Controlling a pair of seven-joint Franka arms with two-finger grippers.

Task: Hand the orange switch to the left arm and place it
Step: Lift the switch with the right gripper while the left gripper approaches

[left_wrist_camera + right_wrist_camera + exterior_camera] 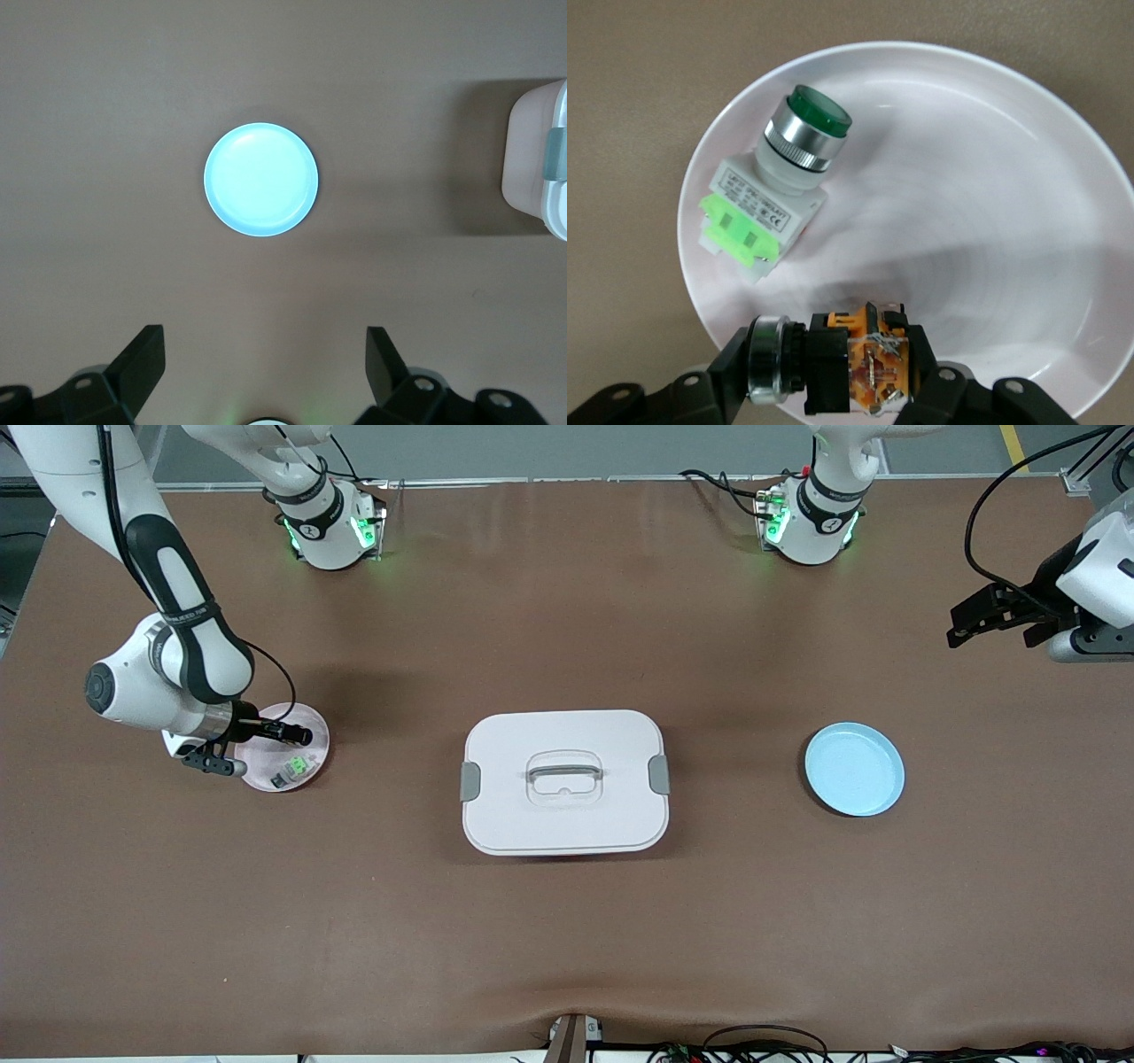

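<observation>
My right gripper point(232, 748) is over the pink plate point(310, 722) at the right arm's end of the table and is shut on the orange switch point(855, 359), a black and orange part with a silver ring, held sideways between the fingers point(935, 390) just above the plate point(992, 204). The orange switch is hidden by the arm in the front view. The white lidded box point(564, 781) sits at mid-table. My left gripper point(966, 618) is open and empty, high over the left arm's end of the table; its view shows the blue plate point(260, 179) below.
A green-and-silver switch point(775, 181) lies on the pink plate beside the held part; it also shows in the front view point(297, 767). The blue plate point(854, 768) sits between the box and the left arm's end. The box's edge point(540, 159) shows in the left wrist view.
</observation>
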